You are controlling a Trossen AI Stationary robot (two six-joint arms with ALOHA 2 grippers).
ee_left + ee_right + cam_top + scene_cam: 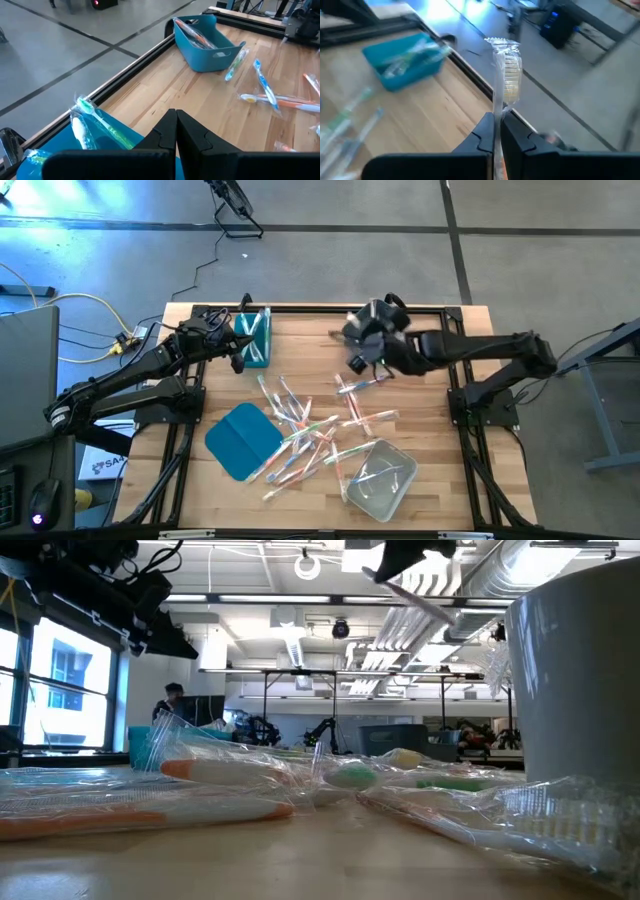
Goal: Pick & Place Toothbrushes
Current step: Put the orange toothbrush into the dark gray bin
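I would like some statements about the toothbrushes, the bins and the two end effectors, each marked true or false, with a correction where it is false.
1. The right end effector holds a wrapped toothbrush. True.
2. The left end effector holds a toothbrush. False: its fingers are shut on nothing, above the teal bin.
3. The teal bin already has toothbrushes in it. True.
4. The clear bin stands at the far left corner of the table. False: it is near the front edge, on the right arm's side.
5. The flat teal lid lies on the table beside the loose toothbrushes. True.
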